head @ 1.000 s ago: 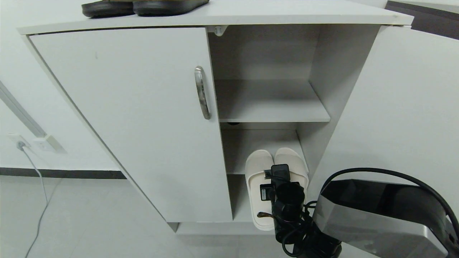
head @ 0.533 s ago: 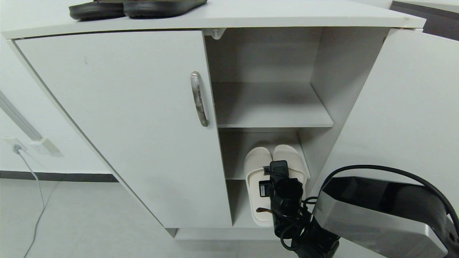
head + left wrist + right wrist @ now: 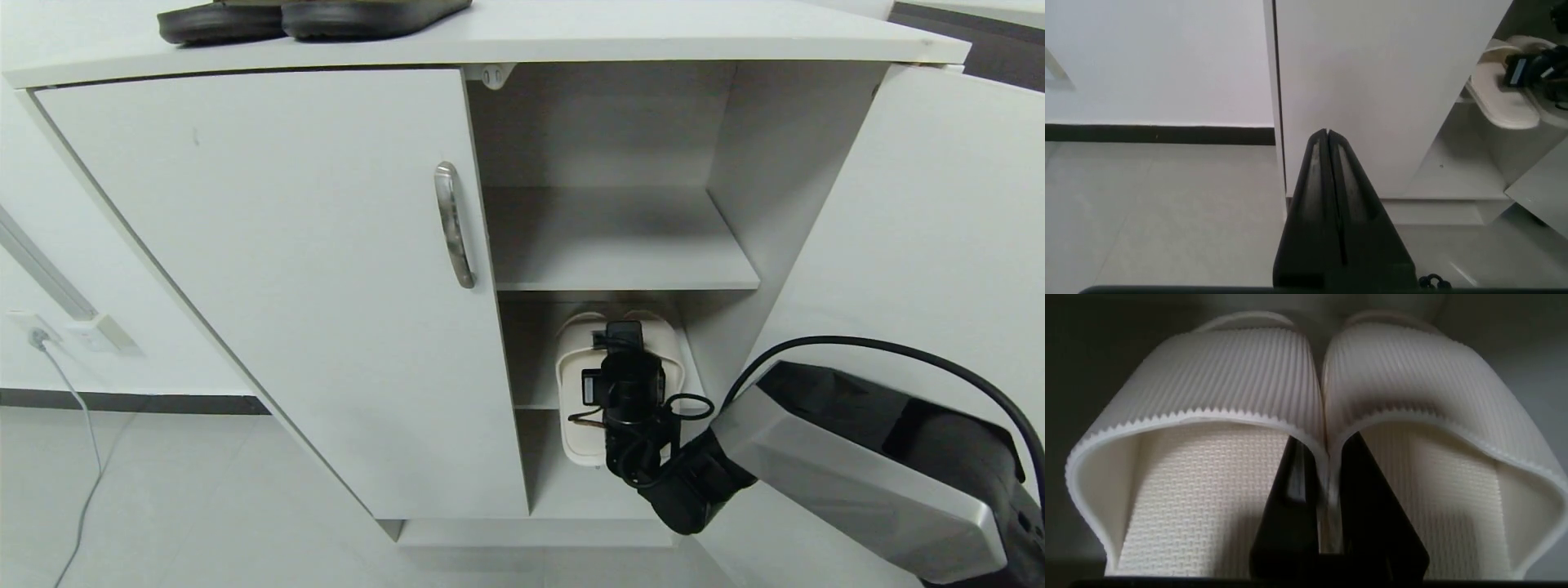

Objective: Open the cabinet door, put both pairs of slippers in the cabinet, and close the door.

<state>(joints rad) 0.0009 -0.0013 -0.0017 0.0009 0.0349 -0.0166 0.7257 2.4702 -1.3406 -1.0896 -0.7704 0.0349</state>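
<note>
We see the right gripper (image 3: 1321, 457) clamped on the touching inner edges of the white slippers (image 3: 1200, 392) — toes inside the cabinet (image 3: 735, 163), middle compartment, right side — and the left gripper (image 3: 1327, 137), jaws together, near the closed left door (image 3: 286, 245).

Bright, even — cabinet (image 3: 604, 122) interior dim, edges bowed

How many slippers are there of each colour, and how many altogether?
White slippers: 2, side by side, pinched together by the right gripper at the lower compartment of the cabinet.
Dark slippers: 2, lying on top of the cabinet.
Total: 4 slippers.
</note>
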